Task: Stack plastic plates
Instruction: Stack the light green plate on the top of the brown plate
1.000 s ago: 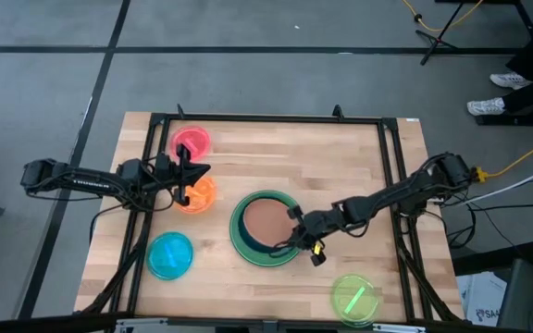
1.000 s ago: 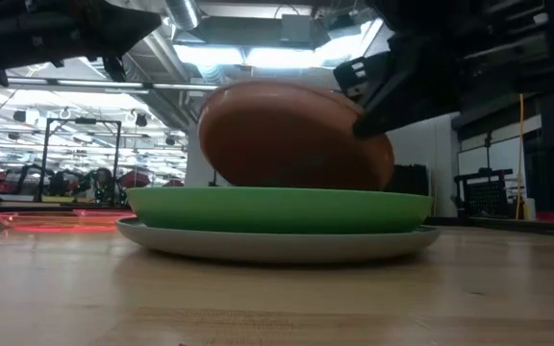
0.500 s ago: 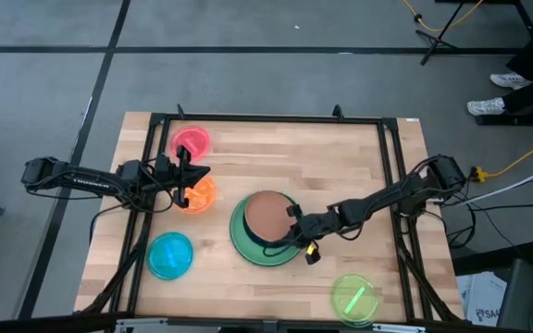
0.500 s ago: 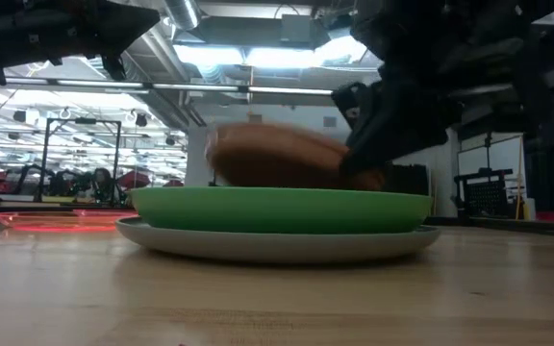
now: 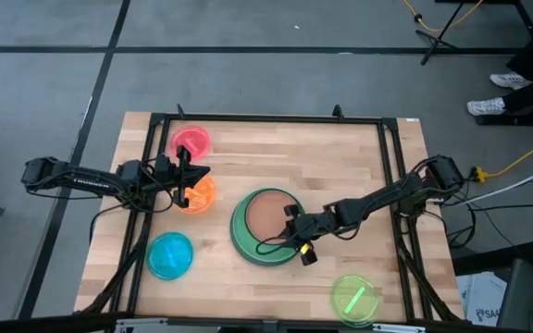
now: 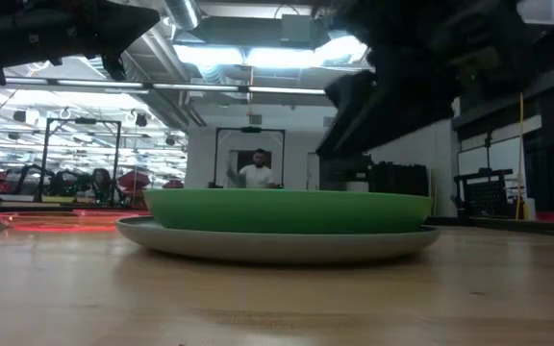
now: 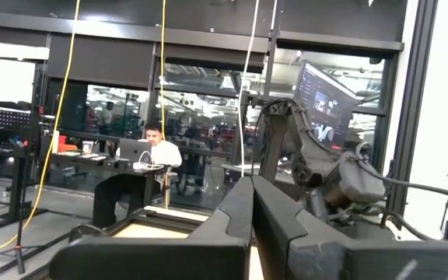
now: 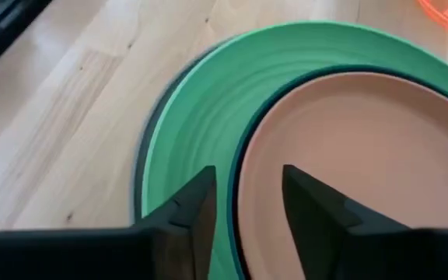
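The right gripper (image 5: 288, 233) is sitting low over the stack at the centre of the high view, at the near right edge of the brown plate (image 5: 268, 214), and in the right wrist view its two dark fingers (image 8: 195, 208) are standing apart, with the rims of the brown plate (image 8: 356, 163) and the dark teal plate (image 8: 243, 148) showing in the gap; whether they are pressing on a rim cannot be told. The brown plate is lying flat inside the dark teal one, which is nesting in the light green plate (image 5: 245, 242), and the low view is showing that green plate (image 6: 287, 210) resting on the grey plate (image 6: 277, 244). Outward from the stack, the lime plate (image 5: 354, 297) is lying at the lower right of the high view, the cyan plate (image 5: 169, 255) at the lower left, the orange plate (image 5: 202, 193) just left of the stack, and the pink plate (image 5: 192, 142) at the upper left. The left gripper (image 5: 189, 174) is hovering over the orange plate's edge, its fingers (image 7: 239, 214) pressed together and holding nothing. A person (image 7: 150, 159) is sitting at a desk in the room beyond the wooden table (image 5: 340, 166).
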`<state>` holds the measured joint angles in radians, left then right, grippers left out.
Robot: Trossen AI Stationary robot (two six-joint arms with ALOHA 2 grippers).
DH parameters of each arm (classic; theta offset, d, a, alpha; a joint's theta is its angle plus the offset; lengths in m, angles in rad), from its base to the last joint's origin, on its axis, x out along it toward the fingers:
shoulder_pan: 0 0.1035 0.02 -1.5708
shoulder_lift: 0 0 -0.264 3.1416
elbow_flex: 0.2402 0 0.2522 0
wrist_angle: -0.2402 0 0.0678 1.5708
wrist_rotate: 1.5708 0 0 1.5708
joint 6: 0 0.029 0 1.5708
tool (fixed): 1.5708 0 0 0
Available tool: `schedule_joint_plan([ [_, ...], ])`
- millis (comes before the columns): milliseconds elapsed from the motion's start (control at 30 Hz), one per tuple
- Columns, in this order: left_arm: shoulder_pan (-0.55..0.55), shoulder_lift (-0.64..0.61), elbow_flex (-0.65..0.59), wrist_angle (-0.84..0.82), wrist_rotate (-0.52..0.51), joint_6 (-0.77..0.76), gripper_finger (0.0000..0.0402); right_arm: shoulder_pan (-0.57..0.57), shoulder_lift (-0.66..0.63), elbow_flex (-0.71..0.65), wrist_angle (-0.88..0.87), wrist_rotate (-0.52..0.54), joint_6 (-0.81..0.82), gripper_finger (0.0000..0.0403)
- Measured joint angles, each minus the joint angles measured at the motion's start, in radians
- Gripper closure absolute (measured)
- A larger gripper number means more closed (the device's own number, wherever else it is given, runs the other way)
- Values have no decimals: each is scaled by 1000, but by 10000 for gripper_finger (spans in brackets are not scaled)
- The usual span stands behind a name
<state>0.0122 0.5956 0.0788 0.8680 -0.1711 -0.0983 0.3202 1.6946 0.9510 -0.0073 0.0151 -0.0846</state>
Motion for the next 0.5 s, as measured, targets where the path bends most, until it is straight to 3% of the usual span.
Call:
schedule_joint_plan([
  [200, -23, 48, 29, -28, -27, 0, 401, 4, -36, 142, -250, -35, 6, 252],
  [500, -76, 240, 175, -161, -52, 3, 401, 120, -184, 51, -358, -56, 213, 255],
])
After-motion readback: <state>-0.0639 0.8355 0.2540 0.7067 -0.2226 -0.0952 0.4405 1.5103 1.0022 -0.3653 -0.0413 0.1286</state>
